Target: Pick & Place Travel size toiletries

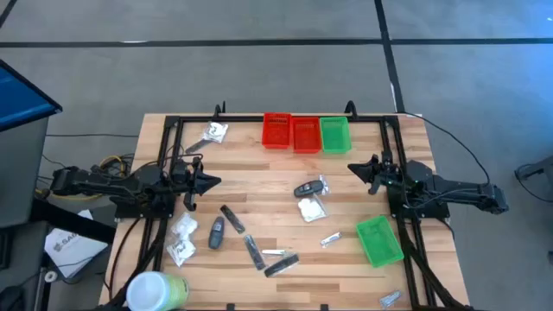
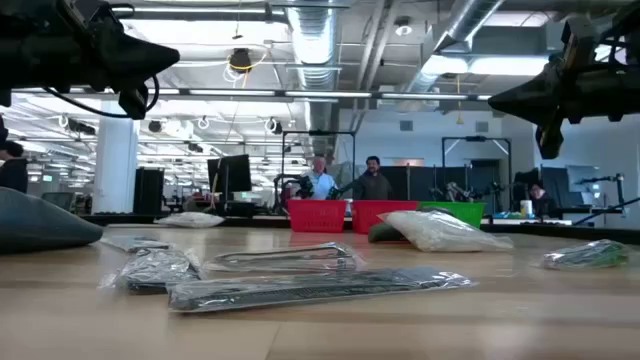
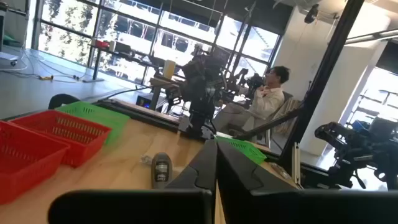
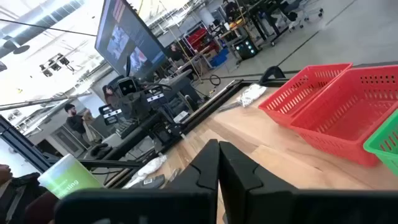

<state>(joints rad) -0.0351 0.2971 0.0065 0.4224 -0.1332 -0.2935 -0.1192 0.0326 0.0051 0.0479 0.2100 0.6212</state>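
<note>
The travel size toiletries lie scattered on the wooden table. They include a white packet (image 1: pixel 213 132) at the far left, a dark oval (image 1: pixel 311 187) and a white packet (image 1: pixel 311 208) at the middle, and dark sticks (image 1: pixel 254 252) and white packets (image 1: pixel 182 226) nearer the front. My left gripper (image 1: pixel 212 181) hovers shut above the table's left side, pointing right. My right gripper (image 1: pixel 352 168) hovers shut above the right side, pointing left. The wrist views show each pair of fingers closed with nothing between them (image 3: pixel 216 155) (image 4: pixel 219 155).
Two red bins (image 1: pixel 276 131) (image 1: pixel 306 135) and a green bin (image 1: pixel 334 135) stand along the far edge. Another green bin (image 1: pixel 378 240) sits at the near right. A white-and-green tub (image 1: pixel 158 290) lies at the near left corner. People stand in the room beyond the table (image 2: pixel 345 180).
</note>
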